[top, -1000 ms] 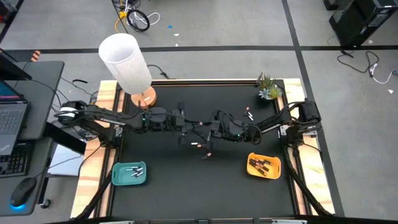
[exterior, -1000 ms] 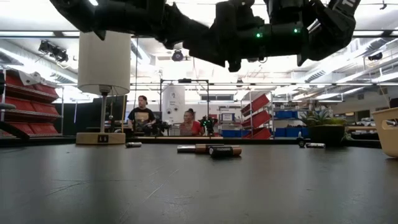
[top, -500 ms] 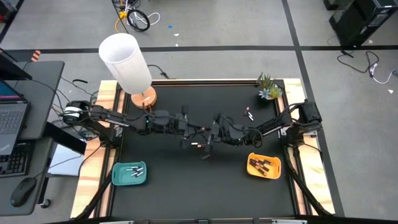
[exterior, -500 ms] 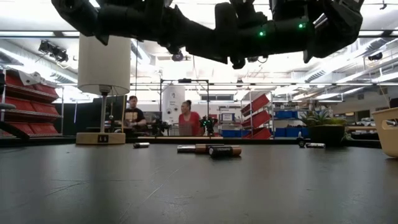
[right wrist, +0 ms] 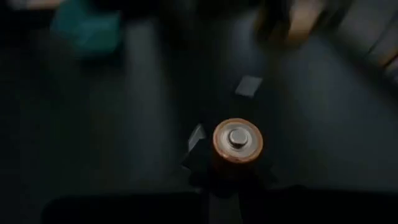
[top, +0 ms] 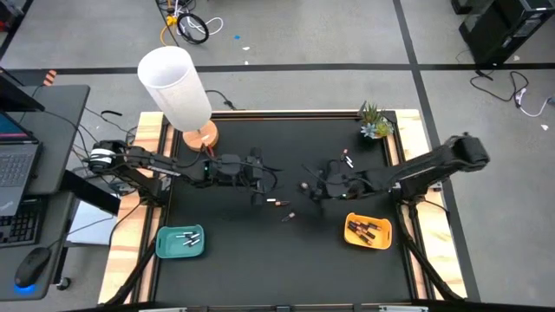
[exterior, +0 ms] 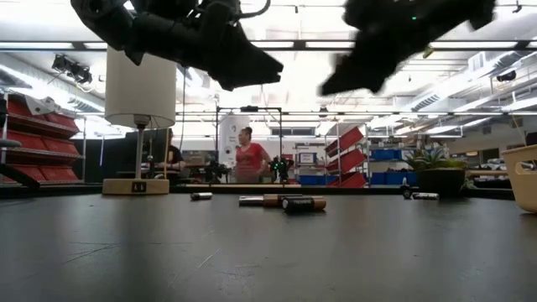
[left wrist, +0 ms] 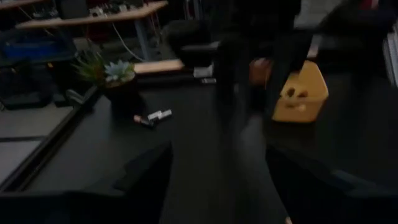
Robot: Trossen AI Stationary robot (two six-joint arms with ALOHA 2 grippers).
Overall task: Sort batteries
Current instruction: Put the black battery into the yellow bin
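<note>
Right gripper is mid-table, right of centre, up off the mat, pinching a battery end-on: copper rim and metal cap face the wrist cam, fingers clamped on its body. Left gripper is mid-table, just left of centre, also raised, fingers spread wide with nothing between them; the left wrist view shows a clear gap.

Loose batteries on the mat: three just below the left gripper near table centre, in the low view a pale one beside two copper-and-dark ones, plus one more off to the lamp side. Two lie near the back-right corner by the plant.

Teal tray near the front-left corner holds a few pale batteries. Orange tray near the front-right corner holds several dark ones. Lamp stands at the back-left corner.

A person stands in the room behind the table.
</note>
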